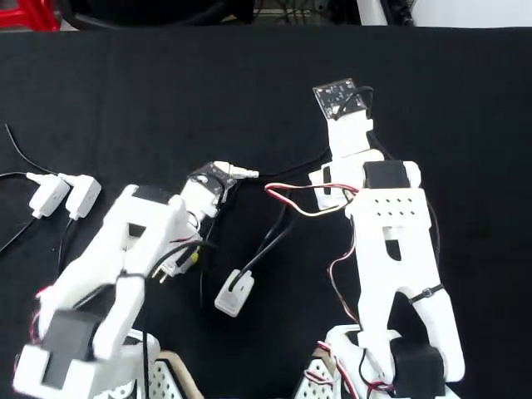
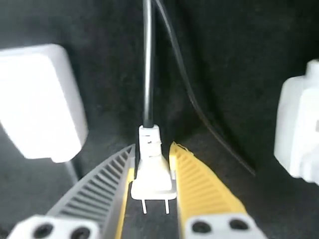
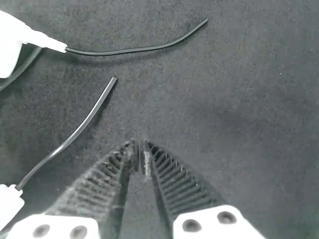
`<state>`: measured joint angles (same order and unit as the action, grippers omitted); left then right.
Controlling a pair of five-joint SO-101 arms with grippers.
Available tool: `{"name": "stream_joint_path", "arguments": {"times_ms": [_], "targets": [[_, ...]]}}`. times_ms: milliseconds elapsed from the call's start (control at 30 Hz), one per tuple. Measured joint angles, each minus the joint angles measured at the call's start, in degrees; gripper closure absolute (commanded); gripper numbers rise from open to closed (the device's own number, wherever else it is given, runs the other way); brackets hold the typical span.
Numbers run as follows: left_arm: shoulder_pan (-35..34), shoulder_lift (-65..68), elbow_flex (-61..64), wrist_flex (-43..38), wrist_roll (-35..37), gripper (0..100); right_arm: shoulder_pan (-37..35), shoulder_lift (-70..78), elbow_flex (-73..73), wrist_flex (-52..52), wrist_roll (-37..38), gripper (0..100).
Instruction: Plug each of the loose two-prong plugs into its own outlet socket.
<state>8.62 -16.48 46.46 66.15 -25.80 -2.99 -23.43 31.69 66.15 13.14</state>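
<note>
One two-prong plug [image 2: 152,174] is gripped by the left gripper [image 2: 153,149]. It is pinched by its body between one grey finger [image 2: 107,174] and one yellow finger [image 2: 199,184]. Both of its prongs are turned back toward the wrist, and its black cord [image 2: 147,59] is led away over the black cloth [image 1: 166,83]. In the high view this grip is placed left of centre in the lower half, under the folded left arm [image 1: 125,241].

Three white outlet blocks are counted in the high view. A first socket [image 1: 48,193] is laid touching a second socket [image 1: 83,195] at the left edge. A third socket [image 1: 235,293] is set alone at lower centre, near the held plug but apart from it.

One more white cord end [image 1: 237,172] is seen at mid-frame beside the left wrist (whether it is a plug cannot be told).

The right gripper [image 3: 139,149] is closed, fingertip to fingertip, over bare cloth. The right arm [image 1: 391,249] is stretched from lower right toward upper centre-right. Two thin black cables are counted before it, both of about the same length.
</note>
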Motion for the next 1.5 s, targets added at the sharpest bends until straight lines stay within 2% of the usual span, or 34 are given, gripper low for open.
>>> {"name": "stream_joint_path", "arguments": {"times_ms": [133, 267, 467, 533, 667, 800, 867, 933, 1067, 1333, 1400, 1500], "targets": [[0.09, -13.19, 0.0, 3.34, 0.53, 97, 0.0, 0.0, 0.0, 0.0, 0.0, 98.5], [-0.26, -29.71, 0.09, 6.86, 4.31, 97, 0.0, 0.0, 0.0, 0.0, 0.0, 98.5], [-0.35, -54.07, 3.34, 7.91, 10.99, 97, 0.0, 0.0, 0.0, 0.0, 0.0, 98.5], [-0.97, -59.34, 5.19, 8.97, 10.81, 97, 0.0, 0.0, 0.0, 0.0, 0.0, 98.5], [-6.51, -61.89, 7.47, 13.1, 4.13, 97, 0.0, 0.0, 0.0, 0.0, 0.0, 98.4], [-15.82, -57.93, 11.6, 14.59, -6.68, 94, -0.35, 0.0, 0.0, 0.0, 0.0, 98.4], [-17.76, -53.98, 13.98, 14.68, -12.22, 88, -0.44, 0.0, 0.0, 0.0, 0.0, 98.4], [-18.02, -48.88, 15.38, 14.42, -14.68, 83, -0.35, 0.0, 0.0, 0.0, 0.0, 98.4], [-18.46, -36.92, 15.38, 10.37, -15.21, 79, -0.44, 0.0, 0.0, 0.0, 0.0, 98.4], [-20.57, -10.2, 15.21, -5.63, -12.4, 80, -0.35, 0.0, 0.0, 0.0, 0.0, 98.4], [-20.84, -5.01, 13.8, -6.42, -12.13, 82, -0.35, 0.0, 0.0, 0.0, 0.0, 98.4], [-21.01, -0.88, 11.25, -5.98, -10.99, 92, -0.35, 0.0, 0.0, 0.0, 0.0, 98.4]]}}
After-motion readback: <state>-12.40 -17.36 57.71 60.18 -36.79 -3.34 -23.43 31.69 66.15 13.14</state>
